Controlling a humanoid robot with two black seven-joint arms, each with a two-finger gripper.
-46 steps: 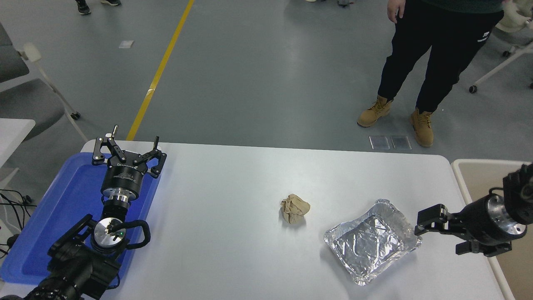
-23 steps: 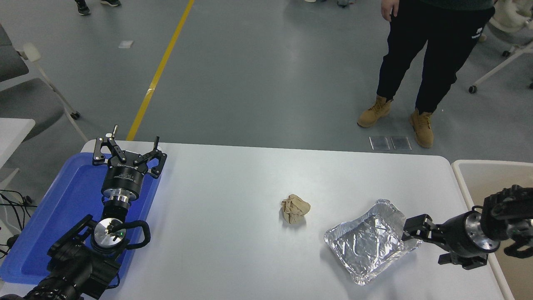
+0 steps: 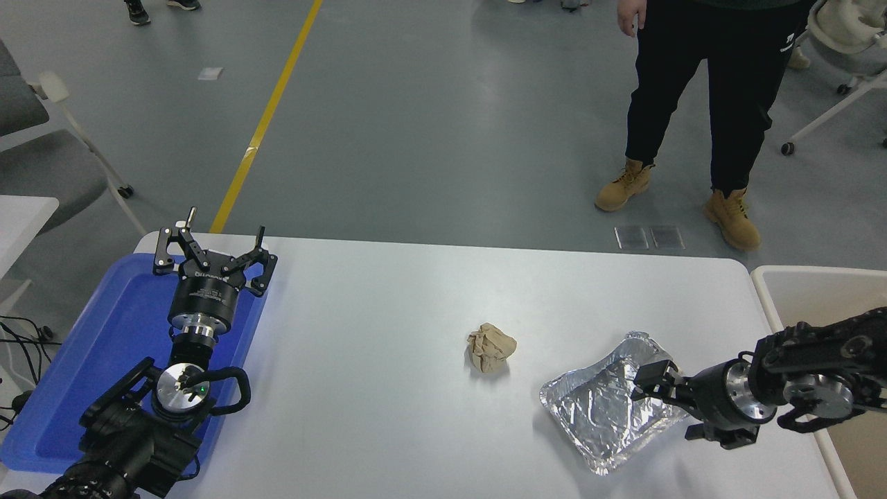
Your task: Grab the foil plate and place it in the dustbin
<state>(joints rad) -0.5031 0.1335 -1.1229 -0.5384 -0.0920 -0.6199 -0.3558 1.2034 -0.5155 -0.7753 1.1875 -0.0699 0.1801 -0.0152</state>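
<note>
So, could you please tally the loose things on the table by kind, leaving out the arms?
Foil plate: 1
Paper ball: 1
Blue tray: 1
Total: 3
The dustbin stands beside the table, not on it.

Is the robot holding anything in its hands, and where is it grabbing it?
Nothing is clearly held. The right hand sits over the foil plate's right rim, but whether it grips is unclear. The left hand is open and empty.
</note>
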